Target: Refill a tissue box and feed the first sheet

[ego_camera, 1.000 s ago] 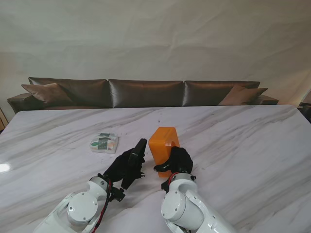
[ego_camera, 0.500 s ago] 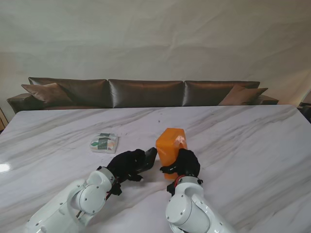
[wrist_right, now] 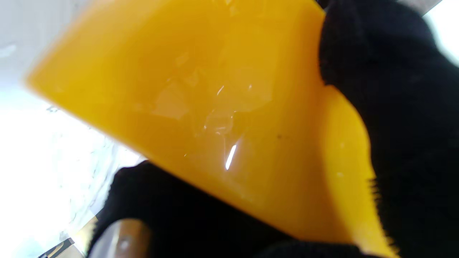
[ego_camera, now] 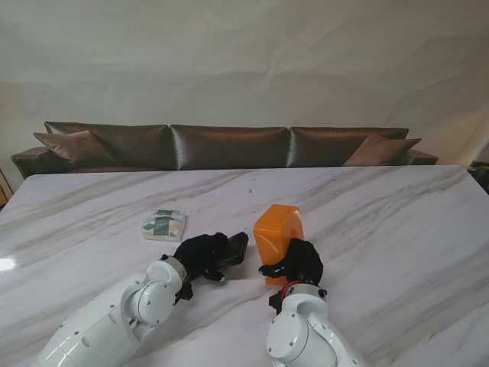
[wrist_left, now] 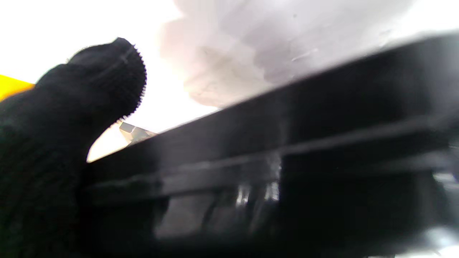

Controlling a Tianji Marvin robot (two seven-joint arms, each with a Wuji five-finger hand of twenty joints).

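Stand view | right hand (ego_camera: 296, 264) clasps orange box (ego_camera: 278, 228) | left hand (ego_camera: 200, 256) grips black lid (ego_camera: 234, 250)

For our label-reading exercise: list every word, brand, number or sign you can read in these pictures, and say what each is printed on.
Nothing can be read.
Tissue pack: green and orange print, too small to read.
Orange box: plain, no text in either view.
Black lid in the left hand: no marking visible.

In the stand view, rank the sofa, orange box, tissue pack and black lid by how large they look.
1. sofa
2. orange box
3. tissue pack; black lid is unsure, partly hidden in the left robot hand.
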